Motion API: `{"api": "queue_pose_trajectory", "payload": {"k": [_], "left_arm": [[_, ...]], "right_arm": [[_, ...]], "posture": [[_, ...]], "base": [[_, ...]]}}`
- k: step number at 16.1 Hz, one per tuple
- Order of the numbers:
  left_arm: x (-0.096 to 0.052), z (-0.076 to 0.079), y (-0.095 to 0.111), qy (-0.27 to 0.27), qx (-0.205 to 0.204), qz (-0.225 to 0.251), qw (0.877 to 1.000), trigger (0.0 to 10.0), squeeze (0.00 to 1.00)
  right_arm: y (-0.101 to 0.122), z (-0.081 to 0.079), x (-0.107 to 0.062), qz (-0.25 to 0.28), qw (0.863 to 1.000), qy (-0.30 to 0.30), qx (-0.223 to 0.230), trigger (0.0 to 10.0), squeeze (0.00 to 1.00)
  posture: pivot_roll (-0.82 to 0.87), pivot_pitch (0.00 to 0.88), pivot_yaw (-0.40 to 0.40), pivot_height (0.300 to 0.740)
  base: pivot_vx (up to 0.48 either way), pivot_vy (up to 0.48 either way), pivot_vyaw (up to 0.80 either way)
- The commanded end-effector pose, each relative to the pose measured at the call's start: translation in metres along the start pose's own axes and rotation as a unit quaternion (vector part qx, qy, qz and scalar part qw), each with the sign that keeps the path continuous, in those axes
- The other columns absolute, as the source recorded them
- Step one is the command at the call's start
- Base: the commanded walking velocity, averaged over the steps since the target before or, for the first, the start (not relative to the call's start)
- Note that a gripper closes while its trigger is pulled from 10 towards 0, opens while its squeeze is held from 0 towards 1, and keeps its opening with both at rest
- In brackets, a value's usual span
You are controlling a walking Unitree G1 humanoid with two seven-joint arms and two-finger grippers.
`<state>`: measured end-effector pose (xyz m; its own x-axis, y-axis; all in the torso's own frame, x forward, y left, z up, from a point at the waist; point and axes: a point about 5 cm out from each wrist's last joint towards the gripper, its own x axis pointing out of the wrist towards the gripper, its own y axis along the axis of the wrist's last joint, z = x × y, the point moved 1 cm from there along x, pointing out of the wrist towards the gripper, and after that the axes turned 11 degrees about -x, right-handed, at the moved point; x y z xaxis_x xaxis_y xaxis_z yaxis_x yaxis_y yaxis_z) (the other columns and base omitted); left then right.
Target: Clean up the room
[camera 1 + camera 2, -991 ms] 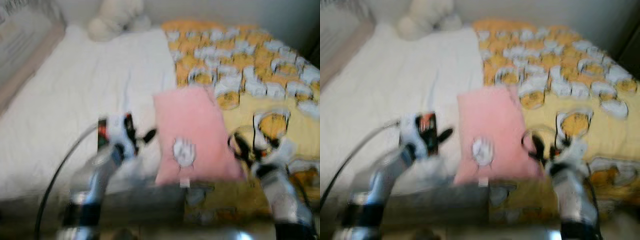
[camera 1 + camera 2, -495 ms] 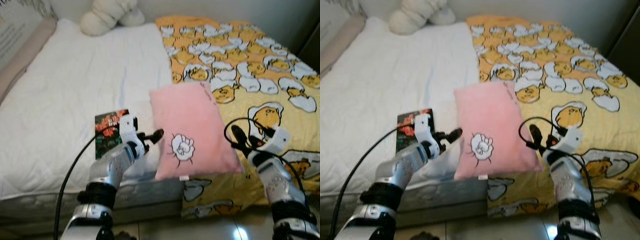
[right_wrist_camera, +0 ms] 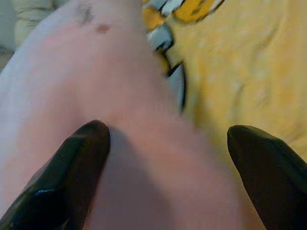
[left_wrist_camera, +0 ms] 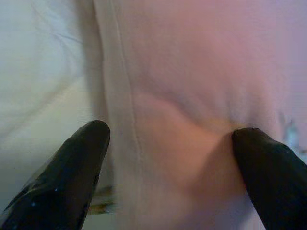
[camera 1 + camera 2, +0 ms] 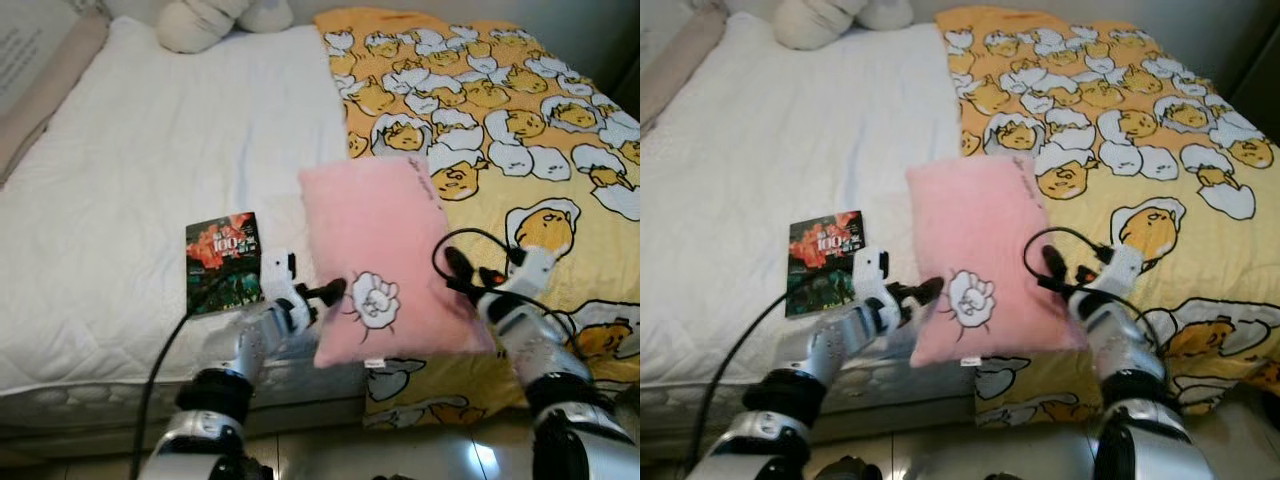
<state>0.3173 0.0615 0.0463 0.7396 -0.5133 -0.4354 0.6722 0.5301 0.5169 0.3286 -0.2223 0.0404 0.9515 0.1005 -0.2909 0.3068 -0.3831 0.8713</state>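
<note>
One soft pink rectangular pillow (image 5: 385,258) with a white flower-like patch lies near the foot edge of the bed, straddling the white quilted sheet (image 5: 140,170) and the yellow duvet printed with cartoon eggs (image 5: 520,130). Two grippers flank it: the left gripper (image 5: 328,292) at the pillow's left edge, the right gripper (image 5: 452,268) at its right edge, both with fingers spread apart around the pillow's sides. One dark paperback book (image 5: 223,262) lies left of the pillow; one cream plush toy (image 5: 215,18) sits beyond it at the head end.
</note>
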Motion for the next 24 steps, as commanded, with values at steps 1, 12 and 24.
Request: {"api": "queue_pose_trajectory", "payload": {"k": [1, 12, 24], "left_arm": [[0.003, 0.018, 0.005, -0.023, -0.031, 0.019, 0.999, 10.0, 0.00], [-0.063, 0.023, 0.006, -0.012, -0.003, 0.037, 0.999, 10.0, 0.00], [0.021, 0.025, -0.069, 0.033, 0.067, -0.086, 0.994, 10.0, 0.00]], "right_arm": [[-0.006, -0.006, 0.003, -0.009, 1.000, 0.009, 0.014, 10.0, 0.00], [-0.031, -0.008, 0.001, -0.062, 0.998, -0.003, 0.029, 10.0, 0.00], [-0.020, -0.017, 0.008, -0.040, 0.999, 0.009, 0.032, 10.0, 0.00]], "posture": [[0.05, 0.043, -0.044, 0.740], [0.09, 0.054, -0.063, 0.740], [0.01, 0.032, -0.052, 0.740]], "base": [[0.000, 0.000, 0.00], [0.000, 0.000, 0.00], [0.000, 0.000, 0.00]]}}
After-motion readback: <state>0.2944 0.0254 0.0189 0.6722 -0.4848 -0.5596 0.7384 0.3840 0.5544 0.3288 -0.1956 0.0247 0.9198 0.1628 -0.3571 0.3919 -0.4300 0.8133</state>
